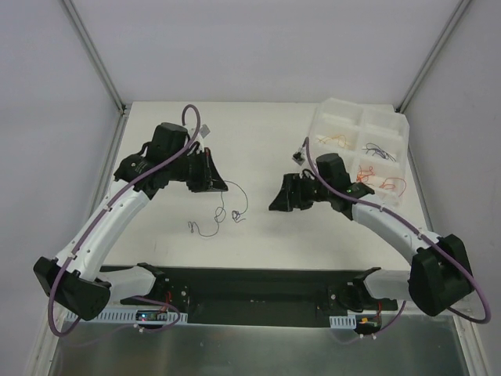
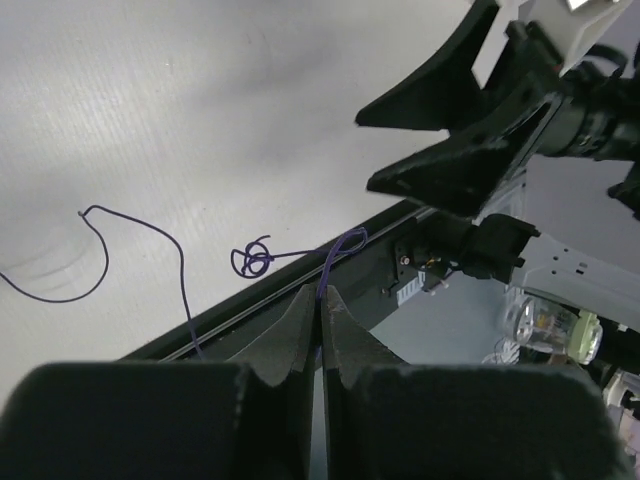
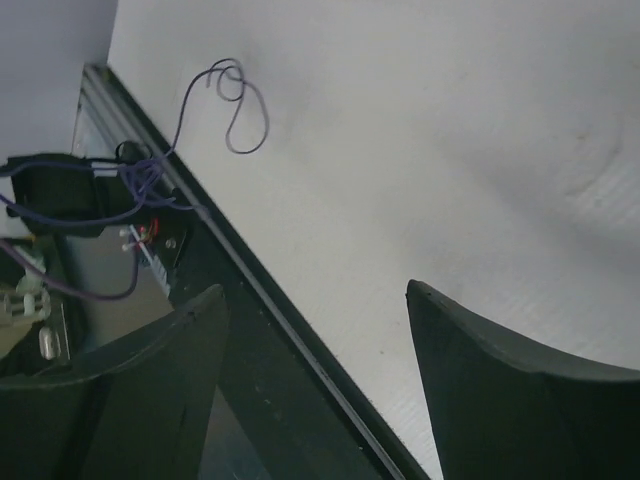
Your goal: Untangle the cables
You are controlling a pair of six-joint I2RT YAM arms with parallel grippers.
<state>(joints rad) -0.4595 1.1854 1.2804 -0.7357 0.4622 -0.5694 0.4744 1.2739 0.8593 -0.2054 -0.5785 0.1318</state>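
Left claw [image 2: 320,293] was clenched partway along a thin purple wire [image 2: 256,260], whose curly, knotted length was trailed toward the desk's [image 1: 266,133] near edge. Right claw [image 3: 316,288] stood released just right of it, and was judged nearer one free end.

Two arms [image 1: 117,215] [image 1: 387,223], two pincers [image 1: 222,186] [image 1: 276,205], one white tray [image 1: 327,110], one thin purple cable [image 2: 255,260] [image 2: 183,280]

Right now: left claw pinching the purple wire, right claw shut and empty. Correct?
Not quite. The right claw is open, not shut: the right wrist view shows its fingers wide apart with nothing between them. The rest holds: the left claw is closed on the purple wire.
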